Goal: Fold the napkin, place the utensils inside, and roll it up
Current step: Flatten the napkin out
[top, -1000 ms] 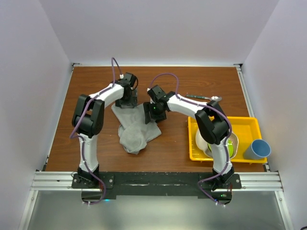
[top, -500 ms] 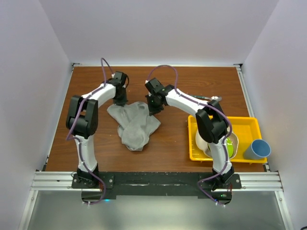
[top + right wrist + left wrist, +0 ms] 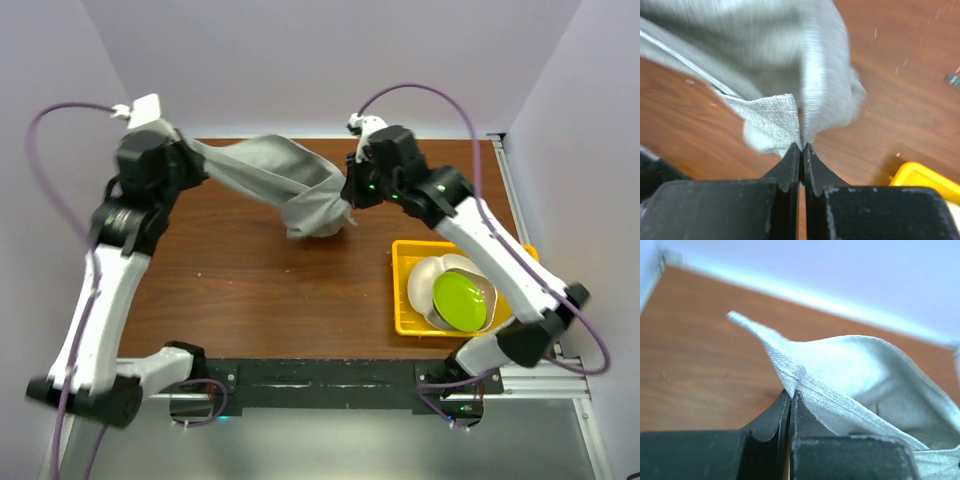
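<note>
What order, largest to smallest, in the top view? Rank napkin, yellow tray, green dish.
1. napkin and yellow tray: look alike; the lifted cloth is nearer the camera, so unranked.
2. green dish.

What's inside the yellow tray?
The yellow tray holds a white bowl and a lime-green dish. The right arm crosses its right side, hiding whatever else lies there.
</note>
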Robot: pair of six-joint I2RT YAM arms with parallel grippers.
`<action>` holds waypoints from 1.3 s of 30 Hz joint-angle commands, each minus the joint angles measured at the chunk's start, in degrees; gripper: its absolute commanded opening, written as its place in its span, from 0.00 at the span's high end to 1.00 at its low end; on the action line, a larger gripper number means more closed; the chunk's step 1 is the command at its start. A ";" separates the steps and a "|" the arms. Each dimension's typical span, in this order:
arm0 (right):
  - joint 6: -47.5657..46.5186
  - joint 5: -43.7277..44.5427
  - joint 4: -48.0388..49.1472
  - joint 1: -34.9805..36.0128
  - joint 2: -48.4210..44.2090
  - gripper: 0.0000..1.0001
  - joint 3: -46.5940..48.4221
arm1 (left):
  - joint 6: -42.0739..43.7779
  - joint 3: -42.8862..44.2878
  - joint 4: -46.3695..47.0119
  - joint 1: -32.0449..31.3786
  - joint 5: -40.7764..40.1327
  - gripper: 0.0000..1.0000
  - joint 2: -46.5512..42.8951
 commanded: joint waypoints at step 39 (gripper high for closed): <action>0.55 -10.34 -0.79 -1.73 1.19 0.02 -12.93 | -8.22 -19.52 -9.83 1.28 -4.03 0.26 -10.24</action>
